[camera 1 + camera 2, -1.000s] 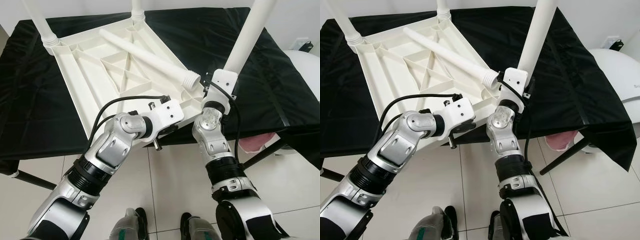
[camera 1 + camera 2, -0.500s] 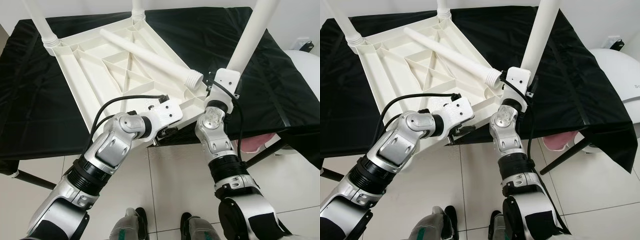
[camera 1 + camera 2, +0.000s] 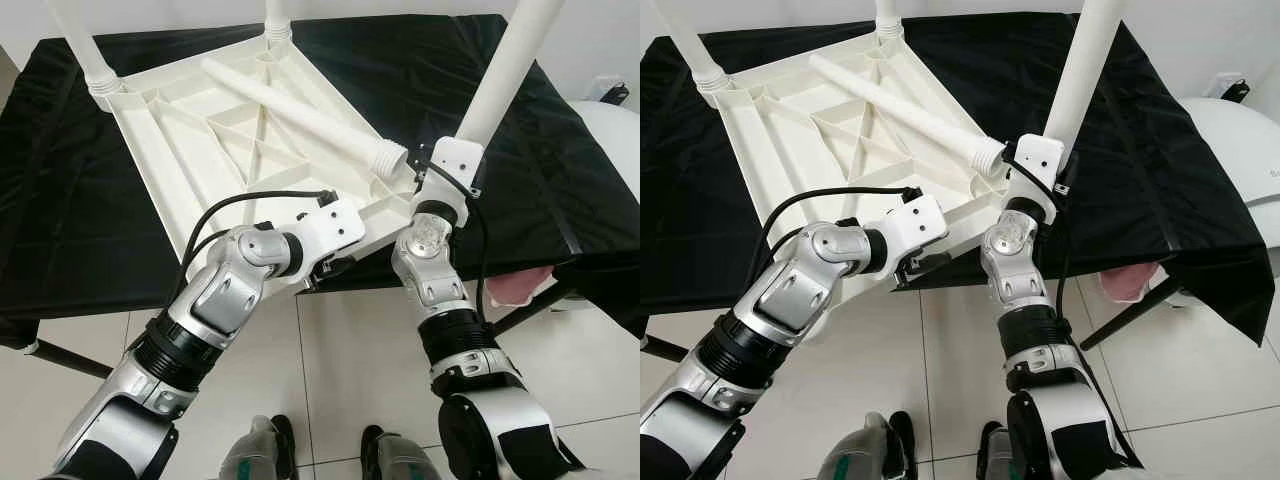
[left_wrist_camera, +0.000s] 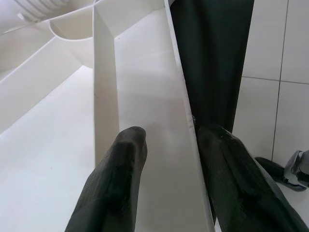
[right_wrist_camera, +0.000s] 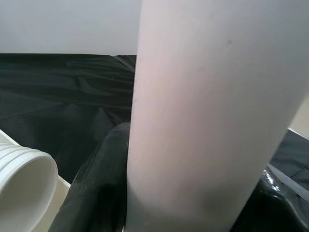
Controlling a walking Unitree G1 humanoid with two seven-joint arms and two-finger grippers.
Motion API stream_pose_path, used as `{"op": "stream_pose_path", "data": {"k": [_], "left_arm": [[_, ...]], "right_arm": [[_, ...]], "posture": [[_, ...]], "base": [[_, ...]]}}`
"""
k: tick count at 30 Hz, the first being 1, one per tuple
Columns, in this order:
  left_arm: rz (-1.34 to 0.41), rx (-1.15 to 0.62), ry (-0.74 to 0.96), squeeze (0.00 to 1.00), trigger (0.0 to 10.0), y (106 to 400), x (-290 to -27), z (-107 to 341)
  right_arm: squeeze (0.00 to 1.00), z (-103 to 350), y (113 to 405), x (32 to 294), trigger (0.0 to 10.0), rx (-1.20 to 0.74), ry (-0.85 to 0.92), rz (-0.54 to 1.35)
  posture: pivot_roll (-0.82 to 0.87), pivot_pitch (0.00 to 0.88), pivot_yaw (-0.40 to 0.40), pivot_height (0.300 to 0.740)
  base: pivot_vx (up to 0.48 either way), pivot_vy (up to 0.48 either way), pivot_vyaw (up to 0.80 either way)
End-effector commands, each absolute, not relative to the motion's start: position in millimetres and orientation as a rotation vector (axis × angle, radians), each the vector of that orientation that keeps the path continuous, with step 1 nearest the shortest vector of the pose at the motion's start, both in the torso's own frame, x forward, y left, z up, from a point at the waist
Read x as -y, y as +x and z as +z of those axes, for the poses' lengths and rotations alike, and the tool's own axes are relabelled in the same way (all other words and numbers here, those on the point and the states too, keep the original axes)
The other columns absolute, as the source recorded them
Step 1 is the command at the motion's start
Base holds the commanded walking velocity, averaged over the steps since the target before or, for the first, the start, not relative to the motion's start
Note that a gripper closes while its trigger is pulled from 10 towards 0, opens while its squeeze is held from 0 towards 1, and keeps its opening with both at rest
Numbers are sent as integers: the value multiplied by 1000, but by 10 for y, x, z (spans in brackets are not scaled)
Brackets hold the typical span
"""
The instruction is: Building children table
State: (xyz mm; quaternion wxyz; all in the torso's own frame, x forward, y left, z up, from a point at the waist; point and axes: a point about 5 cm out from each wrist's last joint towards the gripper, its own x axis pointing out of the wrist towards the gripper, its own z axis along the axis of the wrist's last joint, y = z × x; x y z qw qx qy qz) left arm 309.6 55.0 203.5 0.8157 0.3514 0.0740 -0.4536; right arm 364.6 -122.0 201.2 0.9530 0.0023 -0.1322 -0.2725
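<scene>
Tabletop lies upside down on the black desk. The left gripper is open astride its rim, while the right gripper hugs a leg upright at the corner (probably screwing it in).

Inverted tabletop on counter. Loose leg lies across tabletop. Upright legs at tabletop's far corners and right corner. Both arms at tabletop's near edge.
</scene>
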Motion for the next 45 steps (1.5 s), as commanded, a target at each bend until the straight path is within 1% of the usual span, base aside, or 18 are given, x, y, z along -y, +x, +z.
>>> {"op": "stream_pose_path", "data": {"k": [1, 15, 16, 18, 19, 22, 23, 24, 25, 45], "left_arm": [[-970, -173, 752, 0, 10000, 3085, -546, 1985], [-990, -272, 777, 0, 10000, 3061, -597, 1854], [-992, -270, 781, 0, 275, 3060, -600, 1850], [-992, -270, 781, 0, 275, 3060, -600, 1850], [-993, -269, 782, 0, 0, 3059, -602, 1848], [-994, -261, 778, 0, 0, 3058, -602, 1869], [-988, -272, 779, 0, 7647, 3065, -603, 1865], [-984, -280, 781, 0, 7647, 3070, -604, 1861], [-983, -283, 782, 0, 10000, 3072, -604, 1858], [-988, -270, 787, 0, 10000, 3077, -600, 1875]], "right_arm": [[0, 1494, 3574, 1493, 10000, 40, -44, -666], [0, 1529, 3575, 1530, 10000, 53, -33, -683], [0, 1530, 3574, 1533, 10000, 54, -32, -685], [0, 1530, 3574, 1533, 10000, 54, -32, -685], [0, 1531, 3573, 1534, 10000, 55, -31, -686], [0, 1530, 3570, 1541, 10000, 54, -27, -690], [0, 1529, 3569, 1543, 10000, 53, -26, -691], [0, 1528, 3569, 1544, 10000, 53, -25, -692], [0, 1527, 3568, 1545, 10000, 52, -24, -692], [0, 1561, 3540, 1631, 10000, 74, 8, -714]], "posture": [[-112, 192, 12, 740], [-116, 206, 25, 740], [-117, 208, 27, 740], [-117, 208, 27, 740], [-117, 207, 28, 740], [-117, 209, 28, 740], [-117, 209, 28, 740], [-117, 209, 28, 740], [-116, 209, 28, 740], [-116, 209, 28, 740]], "base": [[0, 0, 0], [0, 0, 0], [0, 0, 0], [0, 0, 0], [0, 0, 0], [0, 0, 0], [0, 0, 0], [0, 0, 0], [0, 0, 0], [0, 0, 0]]}}
